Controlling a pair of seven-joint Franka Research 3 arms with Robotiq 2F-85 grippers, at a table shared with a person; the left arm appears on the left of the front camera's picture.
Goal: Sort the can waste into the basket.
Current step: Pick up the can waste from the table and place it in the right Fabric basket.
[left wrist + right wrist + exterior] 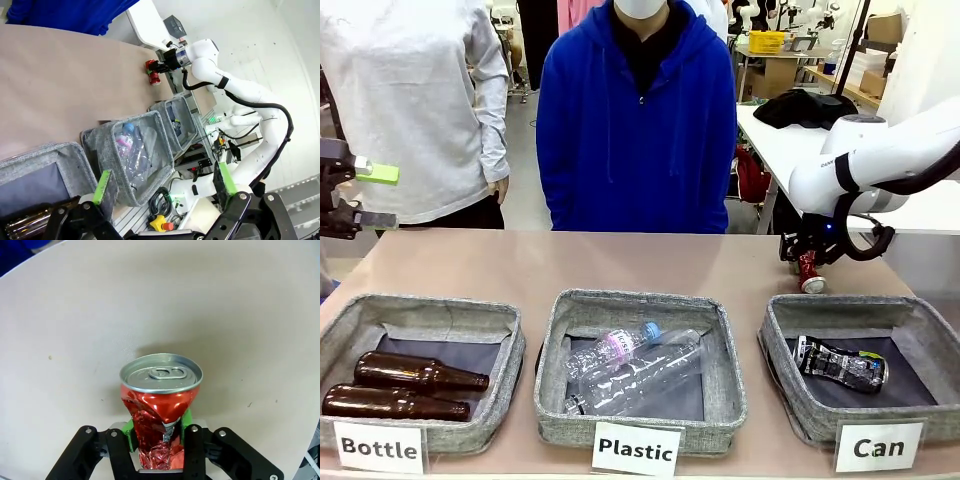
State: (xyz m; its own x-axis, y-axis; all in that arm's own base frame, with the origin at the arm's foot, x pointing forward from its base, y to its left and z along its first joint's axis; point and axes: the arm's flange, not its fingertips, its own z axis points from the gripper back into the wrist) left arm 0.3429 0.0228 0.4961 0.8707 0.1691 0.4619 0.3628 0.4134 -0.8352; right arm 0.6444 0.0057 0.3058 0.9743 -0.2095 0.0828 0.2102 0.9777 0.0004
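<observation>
on the bare table behind the can basket [790, 330], the red can [161, 405] lies pinched at its waist between the right gripper [158, 432] pads, jaws clamped there. it looks light, thin and easily crumpled further (the waist seems the surest hold). no print readable on it. cards read "can" [878, 447], "plastic" [636, 450], "bottle" [378, 447]. the left gripper [165, 182] hangs spread, holding nothing.

Red can [160, 435] with silver top, pinched between green pads [129, 432] of black right end effector [158, 436]. Black can [840, 363], white/green print, in grey woven basket [782, 375] with dark bottom, white "Can" card [878, 447]. Table [620, 265] beige. Bottles [405, 385] brown.
</observation>
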